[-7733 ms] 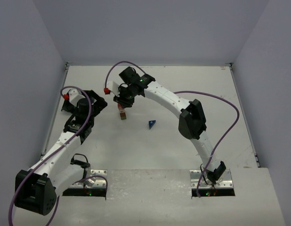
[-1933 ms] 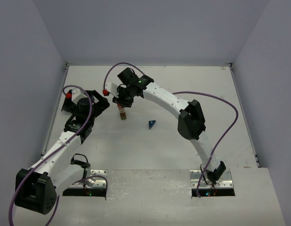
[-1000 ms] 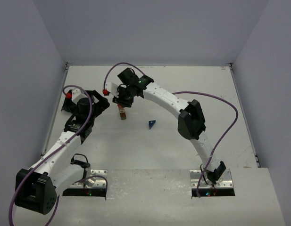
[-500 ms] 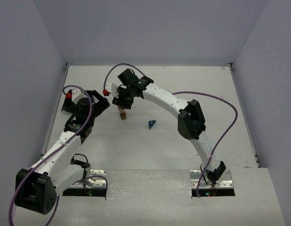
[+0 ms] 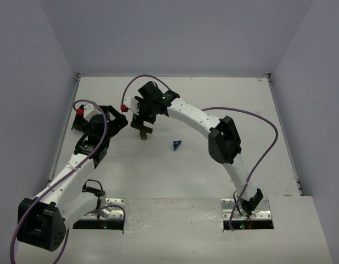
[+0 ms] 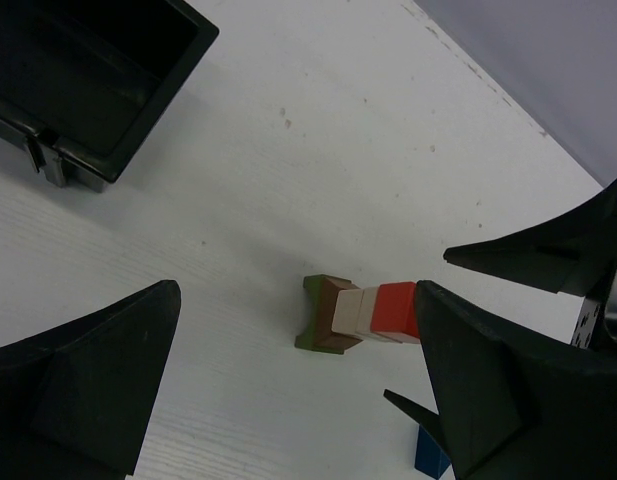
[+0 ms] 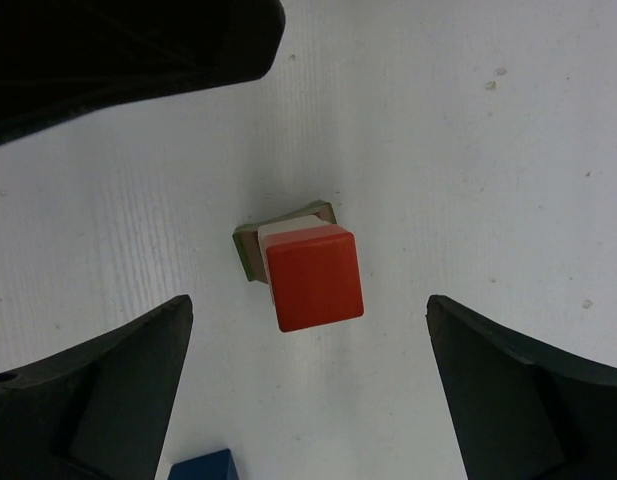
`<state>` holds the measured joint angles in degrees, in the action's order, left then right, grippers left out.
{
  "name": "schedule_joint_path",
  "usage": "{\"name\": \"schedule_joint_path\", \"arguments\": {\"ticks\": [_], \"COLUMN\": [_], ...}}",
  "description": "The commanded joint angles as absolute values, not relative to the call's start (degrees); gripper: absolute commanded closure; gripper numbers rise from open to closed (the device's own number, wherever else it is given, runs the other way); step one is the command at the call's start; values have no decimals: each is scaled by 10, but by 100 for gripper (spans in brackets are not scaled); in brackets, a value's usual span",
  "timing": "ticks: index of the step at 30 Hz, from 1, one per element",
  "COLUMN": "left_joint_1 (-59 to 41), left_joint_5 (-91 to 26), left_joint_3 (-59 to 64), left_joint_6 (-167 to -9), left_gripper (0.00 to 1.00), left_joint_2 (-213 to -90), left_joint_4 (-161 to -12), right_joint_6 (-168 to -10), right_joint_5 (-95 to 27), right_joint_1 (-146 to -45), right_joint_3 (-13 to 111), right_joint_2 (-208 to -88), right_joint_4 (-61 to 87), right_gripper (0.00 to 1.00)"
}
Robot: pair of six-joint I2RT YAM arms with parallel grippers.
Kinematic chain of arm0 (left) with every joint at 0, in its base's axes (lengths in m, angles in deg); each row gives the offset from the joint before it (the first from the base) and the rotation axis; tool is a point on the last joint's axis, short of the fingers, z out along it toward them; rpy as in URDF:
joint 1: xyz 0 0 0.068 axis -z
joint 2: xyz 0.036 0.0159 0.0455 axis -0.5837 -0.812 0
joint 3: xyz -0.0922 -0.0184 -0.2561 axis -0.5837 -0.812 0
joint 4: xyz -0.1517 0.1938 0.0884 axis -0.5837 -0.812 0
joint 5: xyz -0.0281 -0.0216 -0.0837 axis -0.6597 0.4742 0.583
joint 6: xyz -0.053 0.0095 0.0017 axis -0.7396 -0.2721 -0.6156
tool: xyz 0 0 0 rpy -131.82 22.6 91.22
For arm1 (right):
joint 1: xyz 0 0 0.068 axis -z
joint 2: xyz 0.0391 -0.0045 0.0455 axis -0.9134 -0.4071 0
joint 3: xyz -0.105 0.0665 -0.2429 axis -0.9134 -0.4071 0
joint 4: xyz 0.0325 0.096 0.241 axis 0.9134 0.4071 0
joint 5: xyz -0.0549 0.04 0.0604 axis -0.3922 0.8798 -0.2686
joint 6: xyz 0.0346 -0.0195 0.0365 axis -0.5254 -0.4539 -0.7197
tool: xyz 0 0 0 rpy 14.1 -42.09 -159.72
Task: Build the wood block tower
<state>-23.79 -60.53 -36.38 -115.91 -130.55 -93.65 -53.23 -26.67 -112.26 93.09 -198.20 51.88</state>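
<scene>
The tower [image 5: 142, 133] stands on the table [image 5: 213, 99], left of its middle and about halfway between the near and far edges. A green oblong [image 6: 310, 338] is at the bottom, a brown block and then tan cubes [image 6: 353, 312] are stacked on it, and a red cube [image 7: 313, 278] is on top. The blue wedge [image 5: 176, 144] lies on the table by itself, to the right of the tower and slightly nearer the near edge, touching nothing.

The right gripper [image 7: 310, 300] hangs straight over the tower with its jaws spread wide. Its fingers [image 7: 108, 400] stand clear of the red cube on both sides, so it grasps nothing. The left gripper [image 6: 298, 288] is toward the table's left edge, facing the tower, with its jaws also released and holding nothing. A black tray [image 6: 128, 140] sits beside it, near the far left corner.
</scene>
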Motion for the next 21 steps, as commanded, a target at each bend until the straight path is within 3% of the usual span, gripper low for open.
{"name": "schedule_joint_path", "arguments": {"ticks": [1,10,21], "left_joint_1": [-243,-243,-242], "left_joint_5": [-600,-566,-492], "left_joint_3": [-335,-317,-323], "left_joint_6": [-1150,-1145,-1148], "left_gripper": [0,0,0], "left_joint_2": [-1273,-1224,-1189], "left_joint_4": [-933,-973,-996], "right_joint_6": [-548,-617,-861], "right_joint_5": [-268,-330,-501], "right_joint_1": [-1126,-1126,-1118], "right_joint_3": [905,685,255], "right_joint_2": [-1880,-1684,-1358], "right_joint_4": [479,383,207], "right_gripper": [1,1,1]}}
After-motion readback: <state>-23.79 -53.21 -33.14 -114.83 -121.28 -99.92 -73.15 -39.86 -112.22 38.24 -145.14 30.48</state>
